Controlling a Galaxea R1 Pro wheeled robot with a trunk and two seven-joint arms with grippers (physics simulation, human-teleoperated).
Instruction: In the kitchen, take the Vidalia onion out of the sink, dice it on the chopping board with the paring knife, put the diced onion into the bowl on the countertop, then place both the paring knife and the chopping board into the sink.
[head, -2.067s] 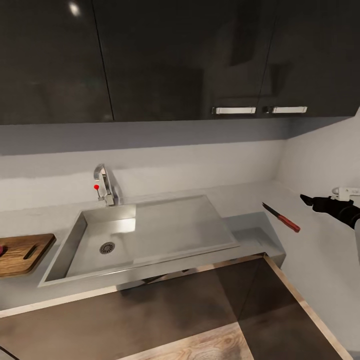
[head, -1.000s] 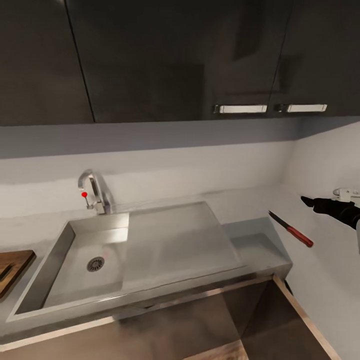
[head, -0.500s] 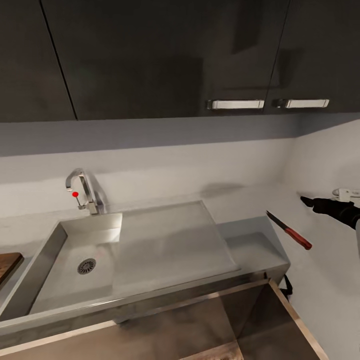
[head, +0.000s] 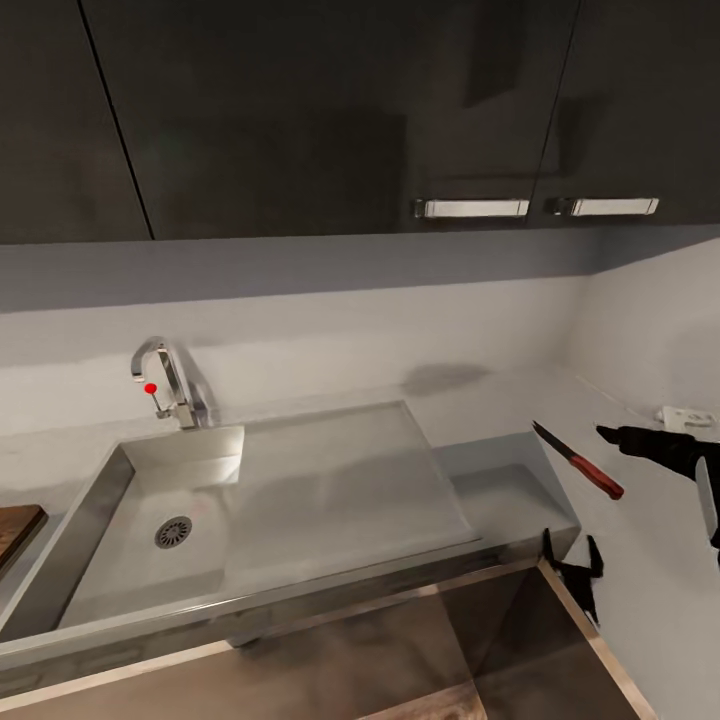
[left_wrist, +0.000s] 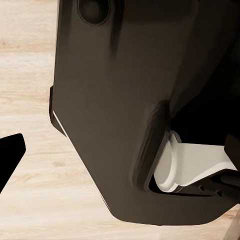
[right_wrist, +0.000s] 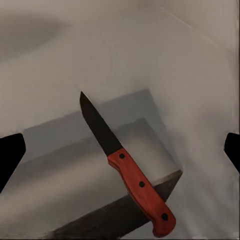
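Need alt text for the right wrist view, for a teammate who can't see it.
The paring knife, red handle and dark pointed blade, lies unheld between the right gripper's wide-open black fingertips. Beneath it are grey countertop and a dark cabinet edge.

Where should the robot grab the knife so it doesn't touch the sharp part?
By the red handle of the knife, not the dark blade. The handle is the thicker end, nearest the right gripper, whose open fingers already flank the knife. Coming straight on from the handle side, closing across its width, looks best.

head high over sink (head: 200, 520), right wrist near paring knife (right_wrist: 127, 167)
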